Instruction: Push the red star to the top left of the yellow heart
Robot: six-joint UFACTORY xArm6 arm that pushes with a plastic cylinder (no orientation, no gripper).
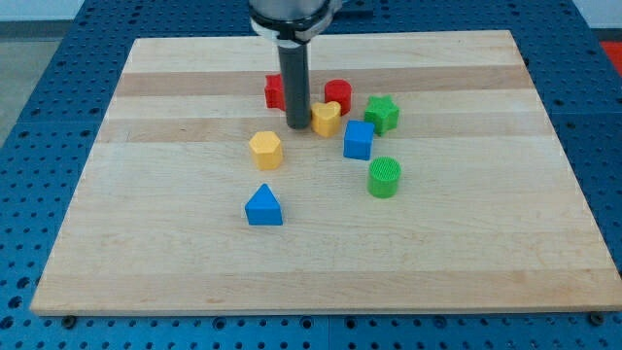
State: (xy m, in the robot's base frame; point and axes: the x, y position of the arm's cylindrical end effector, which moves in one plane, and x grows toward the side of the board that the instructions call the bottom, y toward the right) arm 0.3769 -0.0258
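The red star (275,92) lies near the board's top middle, partly hidden behind my rod. The yellow heart (327,118) lies just right of the rod. My tip (297,126) rests on the board between them, right below the red star's right side and touching or nearly touching the heart's left edge. The red star sits up and to the left of the yellow heart.
A red cylinder (338,94) stands above the heart. A green star (382,114), a blue cube (358,140) and a green cylinder (384,177) lie to the right. A yellow hexagon (265,149) and a blue triangle (263,206) lie below left. The wooden board (146,243) sits on a blue perforated table.
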